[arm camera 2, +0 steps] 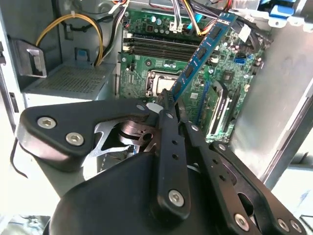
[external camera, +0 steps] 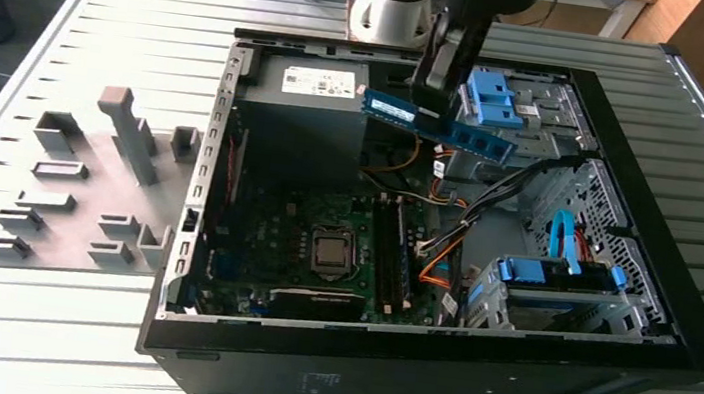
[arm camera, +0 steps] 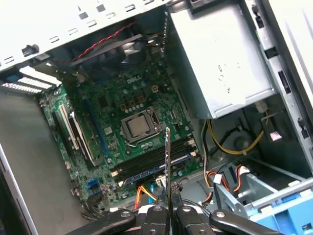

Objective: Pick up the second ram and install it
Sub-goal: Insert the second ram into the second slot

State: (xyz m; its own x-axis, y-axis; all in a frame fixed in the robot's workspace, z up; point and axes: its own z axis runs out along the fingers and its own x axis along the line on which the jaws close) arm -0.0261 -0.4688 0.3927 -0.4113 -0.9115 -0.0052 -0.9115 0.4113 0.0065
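Observation:
The second ram, a thin blue board with black chips, hangs above the open computer case, over its far part near the power supply. My gripper is shut on its middle from above. In the second wrist view the ram runs out from between the black fingers of the gripper. It appears edge-on in the first wrist view, standing above the gripper. Below it lie the motherboard's long memory slots beside the processor socket. A blue strip lies along one of those slots.
A grey power supply fills the case's far corner. Blue drive-bay clips and a drive cage stand on the exterior view's right, with orange and black cables beside the slots. A grey fixture plate with slotted blocks lies left of the case.

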